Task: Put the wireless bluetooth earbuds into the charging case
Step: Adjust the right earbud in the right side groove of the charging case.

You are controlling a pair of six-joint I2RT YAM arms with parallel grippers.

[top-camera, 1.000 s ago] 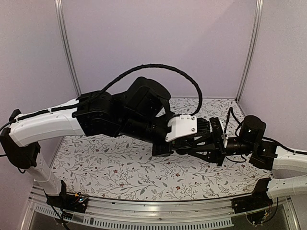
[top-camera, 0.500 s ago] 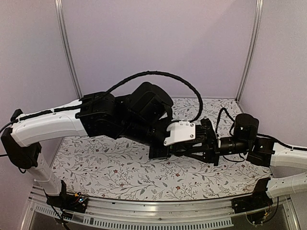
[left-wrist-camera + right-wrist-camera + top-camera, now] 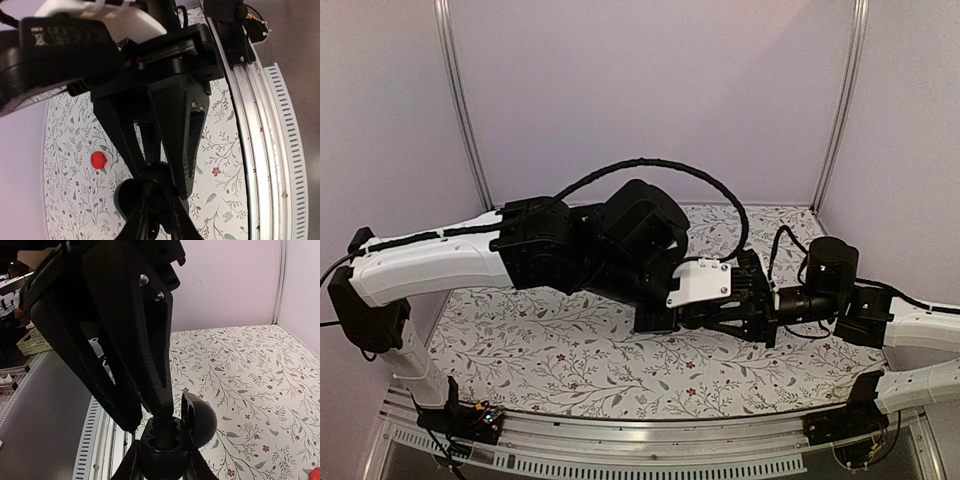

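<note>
The charging case (image 3: pixel 164 454), glossy black, is held up in my right gripper (image 3: pixel 165 462), whose jaws are shut on its base. Its lid (image 3: pixel 201 419) stands open to the right. My left gripper (image 3: pixel 165 416) reaches down from above, its narrow tips together inside the case's scalloped well. In the left wrist view the left gripper (image 3: pixel 156 212) meets the right arm's fingers (image 3: pixel 186 125) over the dark case (image 3: pixel 128 197). The earbuds are hidden: nothing shows apart from the black fingers and case. In the top view both grippers (image 3: pixel 752 306) meet above the floral table.
A flat red disc (image 3: pixel 98 159) lies on the floral table (image 3: pixel 220 150), also at the corner as the red disc (image 3: pixel 315 473). A metal rail (image 3: pixel 262 150) runs along the near edge. Purple walls (image 3: pixel 650 90) enclose the back and sides.
The two grippers, still joined, have shifted a little to the left. The left arm's elbow has sunk and its cable loop with it.
</note>
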